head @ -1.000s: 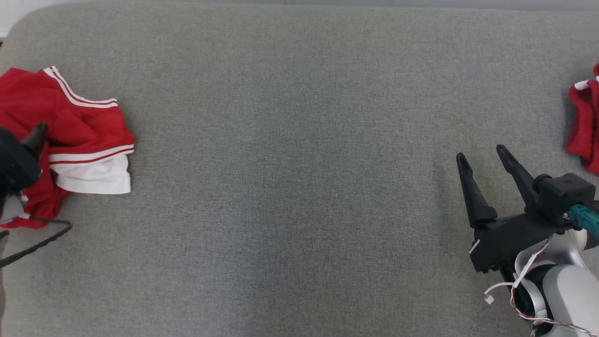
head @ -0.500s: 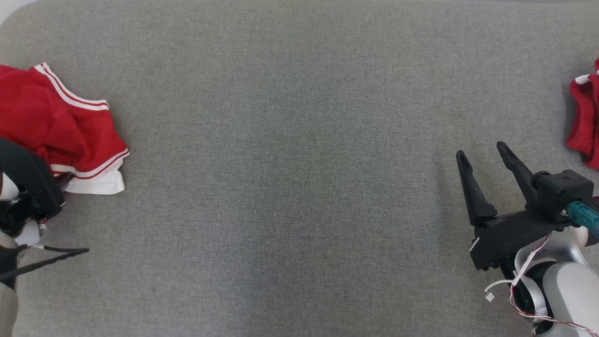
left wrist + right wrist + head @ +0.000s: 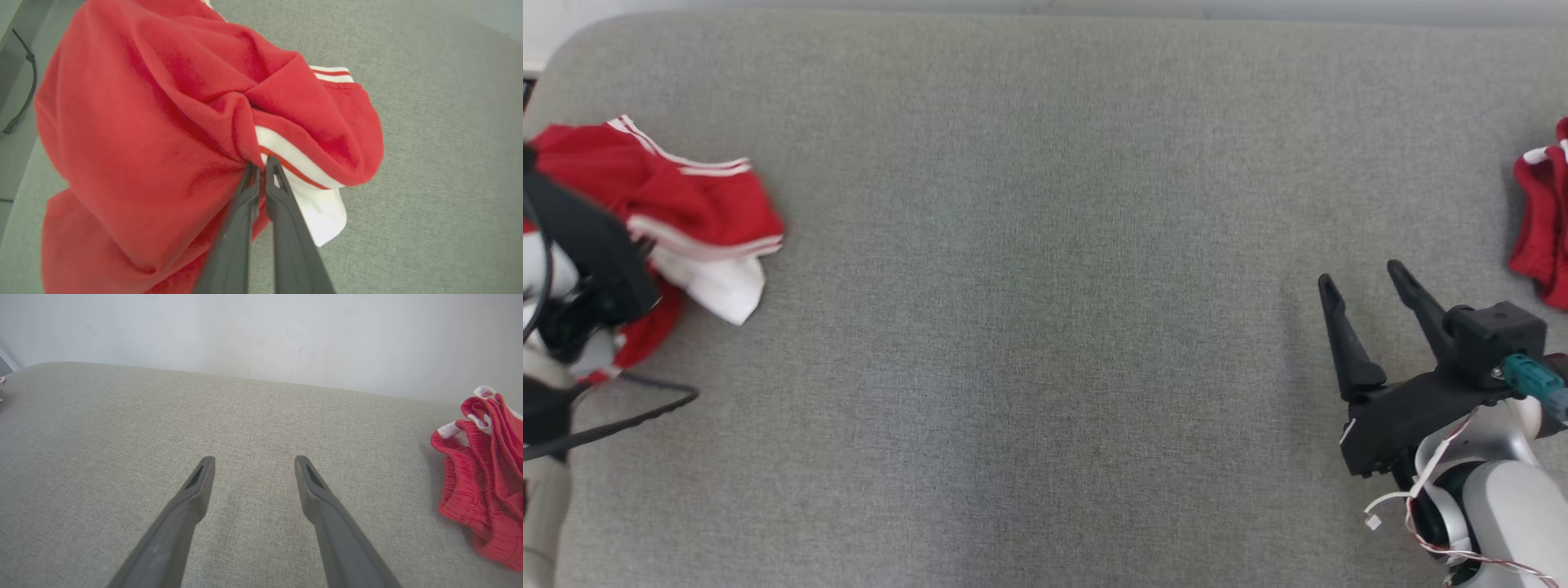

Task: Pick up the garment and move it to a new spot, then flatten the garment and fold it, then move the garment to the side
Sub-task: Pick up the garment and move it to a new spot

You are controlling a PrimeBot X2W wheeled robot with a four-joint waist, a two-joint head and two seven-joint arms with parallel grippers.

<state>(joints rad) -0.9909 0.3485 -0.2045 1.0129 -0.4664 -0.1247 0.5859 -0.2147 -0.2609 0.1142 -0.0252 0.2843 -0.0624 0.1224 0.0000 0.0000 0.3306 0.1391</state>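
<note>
Two dark tapered fingers of the left gripper (image 3: pixel 261 164) pinch a soft fold of the red garment (image 3: pixel 155 122) beside its white striped band (image 3: pixel 292 157), as the left wrist view tells us; the head view puts this crumpled garment at the left edge of the grey woven surface (image 3: pixel 1045 327). Our right gripper (image 3: pixel 253 459) stands open over bare cloth. Farther right lies another red ribbed piece (image 3: pixel 482 486).

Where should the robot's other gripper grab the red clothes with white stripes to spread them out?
Probably the white corner poking out below the striped hem of the red garment. Come across the grey cushion from the robot's right: that corner sticks out free and thin, while the rest is bunched where the left gripper pinches it. The right gripper is open.
</note>
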